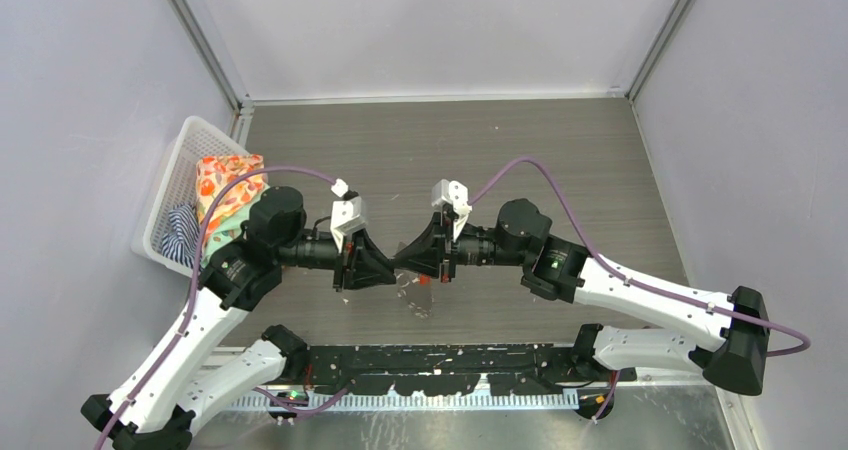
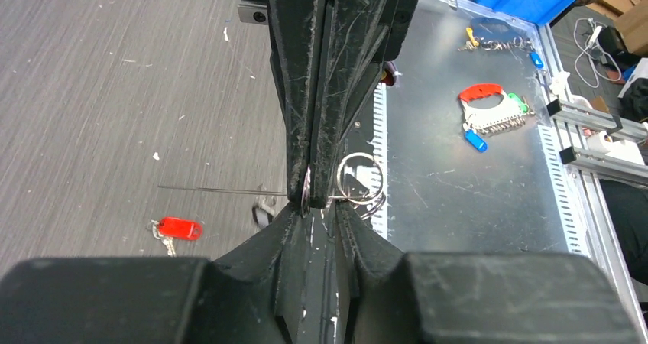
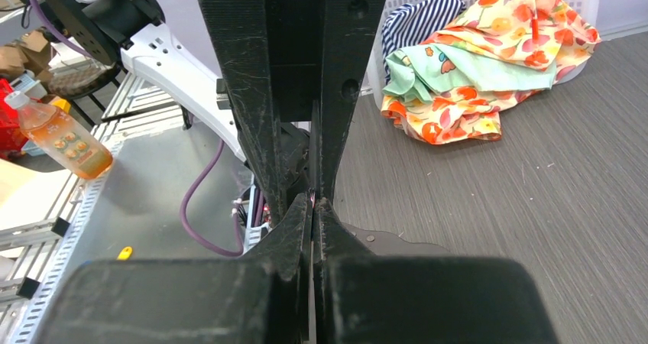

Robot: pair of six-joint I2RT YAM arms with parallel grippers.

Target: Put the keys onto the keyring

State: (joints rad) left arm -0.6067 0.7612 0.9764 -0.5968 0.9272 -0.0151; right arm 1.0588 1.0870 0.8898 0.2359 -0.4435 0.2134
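My left gripper (image 1: pixel 392 263) and right gripper (image 1: pixel 401 262) meet tip to tip above the table's middle. In the left wrist view my left gripper (image 2: pixel 317 206) is nearly shut on the keyring, whose thin clear plate, seen edge-on, runs left from the tips, with small silver rings (image 2: pixel 359 156) on the right. The right gripper's fingers (image 2: pixel 306 92) come in level, shut on a silver bit of the ring. In its own view the right gripper (image 3: pixel 314 202) is shut, a tiny pink-red glint at its tips. The red-headed key (image 2: pixel 179 228) lies on the table, also seen from the top (image 1: pixel 425 281).
A white basket (image 1: pixel 178 170) holding patterned cloths (image 3: pixel 474 76) stands at the table's left edge. The metal rail (image 1: pixel 420 400) runs along the near edge between the arm bases. Walls close the back and both sides.
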